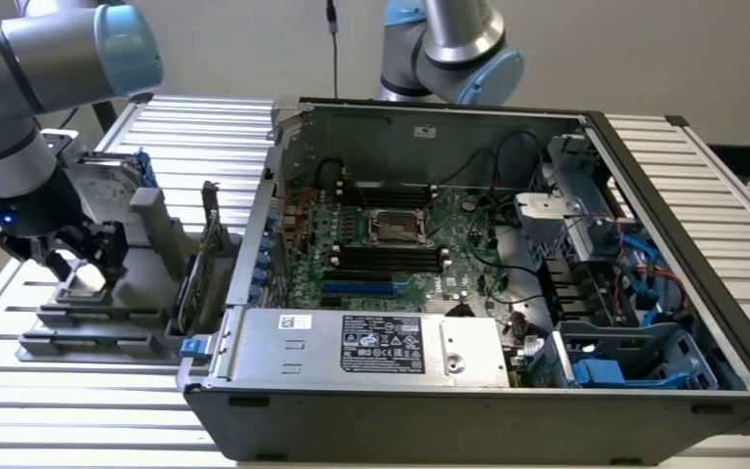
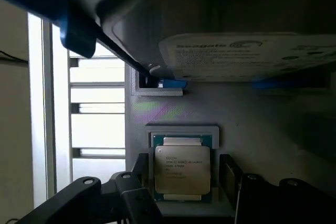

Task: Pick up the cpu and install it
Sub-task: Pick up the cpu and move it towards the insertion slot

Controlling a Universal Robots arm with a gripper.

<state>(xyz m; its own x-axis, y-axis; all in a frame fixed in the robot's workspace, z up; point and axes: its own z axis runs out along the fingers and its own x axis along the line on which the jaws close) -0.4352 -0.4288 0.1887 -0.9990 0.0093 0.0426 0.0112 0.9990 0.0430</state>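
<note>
Noted tabletop (image 1: 75, 410): pale ribbed metal slats with dark grooves between, spanning the exterior view from edge to edge. Counted two items resting directly on it.

First — open computer case (image 1: 479, 430), dark grey, lying on its side with the open face up. Takes up the middle and the exterior view's right. Bare slats seen past its right wall and along its front.

Second — grey fixture block (image 1: 102, 342) at the exterior view's left, just beside the case's left wall. Could not tell whether the two touch. Stepped shape, upright slots, flat base flush on the slats.

Logged bare slats in front of and behind the fixture block. Confirmed in the wrist view: bright slats past the block's edge.
</note>
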